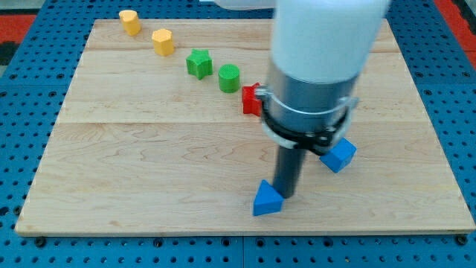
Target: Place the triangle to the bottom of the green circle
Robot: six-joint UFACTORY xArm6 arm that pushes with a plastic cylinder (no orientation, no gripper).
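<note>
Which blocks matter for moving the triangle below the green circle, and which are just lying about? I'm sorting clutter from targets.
Job: blue triangle block; round green circle block; my tip, touching the triangle's right side.

Lying about: green star block; two yellow blocks; red block, partly hidden; blue block.

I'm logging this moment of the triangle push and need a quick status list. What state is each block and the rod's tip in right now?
my tip: down on the board, against the blue triangle's right side
blue triangle: near the view's bottom edge, far below the green circle
green circle: upright, untouched
green star: untouched
red block: partly hidden by the arm
blue block: partly hidden
</note>
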